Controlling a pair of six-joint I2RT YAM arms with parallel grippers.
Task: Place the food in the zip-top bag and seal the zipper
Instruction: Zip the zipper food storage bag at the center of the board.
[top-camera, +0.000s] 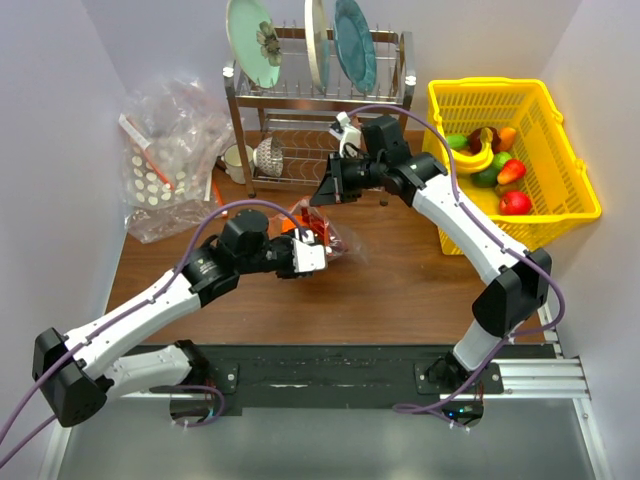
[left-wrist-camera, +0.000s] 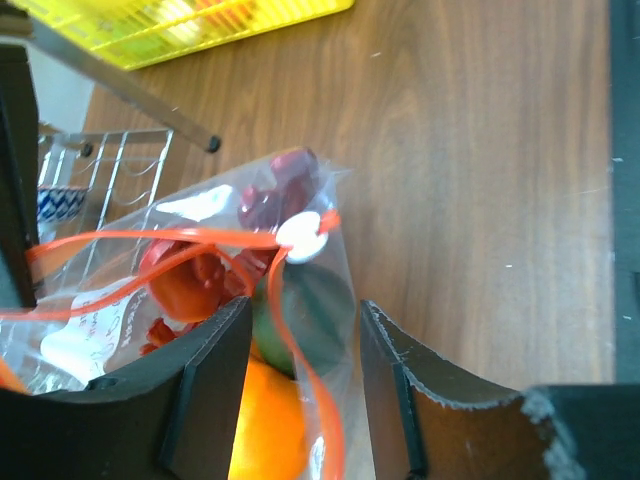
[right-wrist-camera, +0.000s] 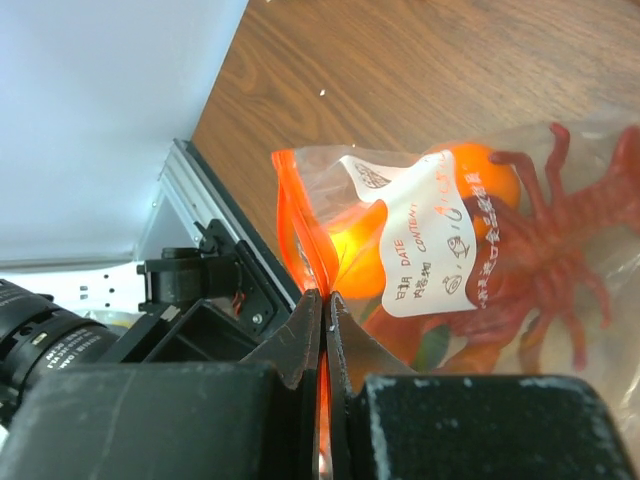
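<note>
The clear zip-top bag is held up over the table between my two grippers. Inside it lie the red lobster, the orange and the dark green fruit. My right gripper is shut on the bag's orange-red zipper at its top edge. My left gripper is open, its jaws standing on either side of the zipper at the other end, with the orange and the green fruit just behind. From above, the bag sits between the left gripper and the right gripper.
A yellow basket of toy fruit stands at the back right. A metal dish rack with plates is at the back centre, right behind the right gripper. A heap of clear dotted plastic bags lies at the back left.
</note>
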